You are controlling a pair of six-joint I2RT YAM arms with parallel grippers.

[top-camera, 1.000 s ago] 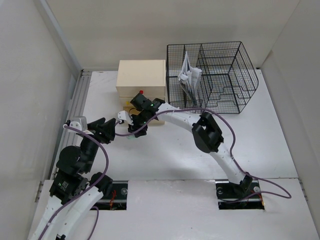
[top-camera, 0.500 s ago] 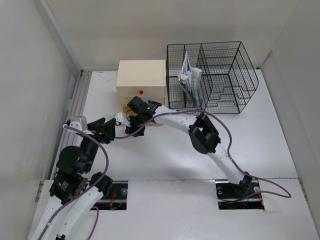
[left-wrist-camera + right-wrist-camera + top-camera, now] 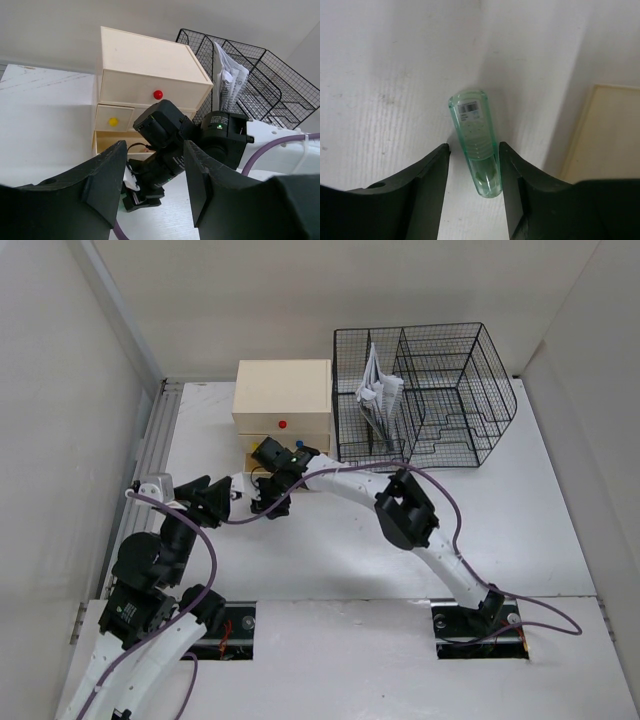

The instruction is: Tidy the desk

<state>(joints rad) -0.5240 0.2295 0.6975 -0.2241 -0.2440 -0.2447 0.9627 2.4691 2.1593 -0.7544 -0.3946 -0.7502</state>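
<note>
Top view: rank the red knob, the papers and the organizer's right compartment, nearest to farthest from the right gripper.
1. Red knob, on the drawer box behind the right gripper.
2. Papers, in the organizer, left slot.
3. Right compartment, far right.

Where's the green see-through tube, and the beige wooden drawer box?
Green see-through plastic tube point(image 3: 475, 142): right wrist view, its middle.
Beige wooden drawer box point(image 3: 283, 390): top external view, its flat top.
</note>
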